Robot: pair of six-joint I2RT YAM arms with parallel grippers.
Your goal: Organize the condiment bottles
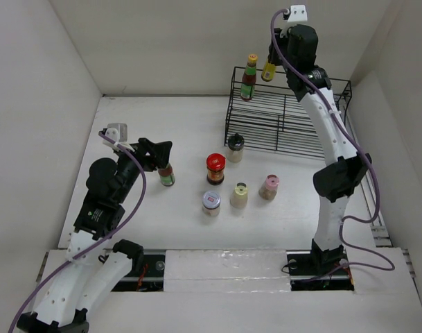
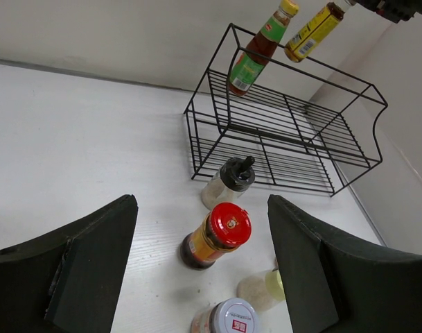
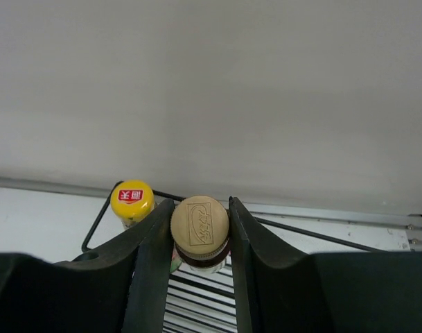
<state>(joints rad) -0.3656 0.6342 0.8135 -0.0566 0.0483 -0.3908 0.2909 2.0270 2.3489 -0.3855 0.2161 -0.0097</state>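
Yellow-labelled sauce bottle (image 1: 269,71), upper right: probably rigid, slick glass; your right gripper (image 3: 200,222) clamps its neck, left gripper (image 2: 200,202) gapes empty.

You have a black wire rack (image 1: 266,132) standing on the white table (image 1: 176,125) toward its far right corner, close to the back wall (image 1: 197,41) — two tiers, a higher shelf at the rear and a lower one stepping forward, each floored with thin parallel wires and edged by a raised wire rail. Plain white walls close the table in on the left, back and right, and along the foot of the right wall you can see a pale strip (image 1: 378,215) — what it is cannot be told. At the near edge a white ledge (image 1: 224,267) crosses the view.
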